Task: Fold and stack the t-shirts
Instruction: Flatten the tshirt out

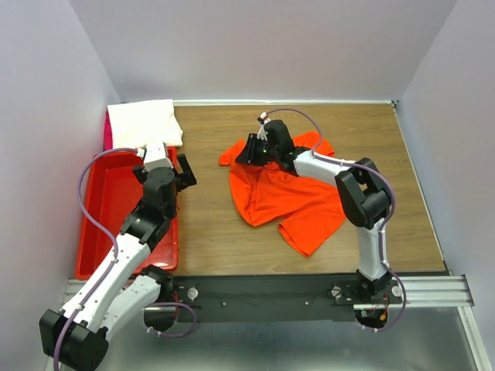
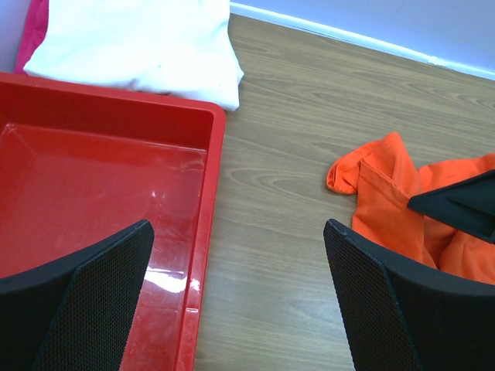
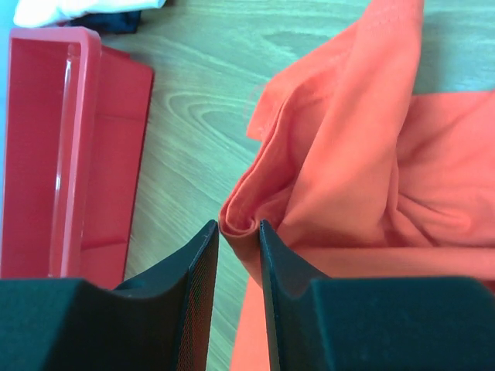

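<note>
1. As seen from above, shows a crumpled orange-red t-shirt [image 1: 282, 197] in the middle of the table [image 1: 379, 139], with the right gripper [image 1: 246, 151] at its far-left edge, and a folded white t-shirt [image 1: 143, 122] at the far end of the red bin [image 1: 100, 216].
2. From the left wrist: left gripper [image 2: 238, 232] spread wide, holding nothing, over the bin's wall and bare wood. Sliver of a pink t-shirt [image 2: 35, 31] beside the white one.
3. From the right wrist: jaws narrow, pinching a raised fold of orange-red cloth.
</note>
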Robot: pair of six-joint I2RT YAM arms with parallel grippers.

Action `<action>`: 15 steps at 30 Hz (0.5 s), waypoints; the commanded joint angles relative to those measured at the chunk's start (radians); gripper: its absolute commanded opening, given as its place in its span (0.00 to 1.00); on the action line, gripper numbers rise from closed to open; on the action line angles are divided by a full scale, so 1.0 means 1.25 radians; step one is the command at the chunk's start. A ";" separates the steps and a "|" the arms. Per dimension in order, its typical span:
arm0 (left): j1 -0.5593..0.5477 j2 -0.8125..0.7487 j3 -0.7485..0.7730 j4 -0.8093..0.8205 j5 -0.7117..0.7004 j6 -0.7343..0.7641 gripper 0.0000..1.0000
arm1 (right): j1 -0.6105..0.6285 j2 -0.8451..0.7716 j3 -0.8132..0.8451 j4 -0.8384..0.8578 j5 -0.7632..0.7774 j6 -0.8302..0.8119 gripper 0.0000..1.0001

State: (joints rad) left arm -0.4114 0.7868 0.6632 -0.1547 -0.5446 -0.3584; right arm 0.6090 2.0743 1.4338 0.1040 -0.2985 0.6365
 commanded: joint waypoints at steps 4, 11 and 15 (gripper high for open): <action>0.008 -0.005 -0.002 0.013 0.009 0.003 0.98 | 0.005 0.044 0.035 -0.029 0.014 -0.015 0.28; 0.009 -0.006 -0.002 0.013 0.007 0.002 0.98 | 0.020 0.040 0.035 -0.037 -0.019 -0.020 0.01; 0.009 -0.006 0.000 0.015 0.005 0.002 0.98 | 0.061 0.026 0.038 -0.037 -0.061 -0.004 0.01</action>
State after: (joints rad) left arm -0.4076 0.7868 0.6632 -0.1551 -0.5430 -0.3588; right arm 0.6296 2.1098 1.4548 0.0769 -0.3153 0.6273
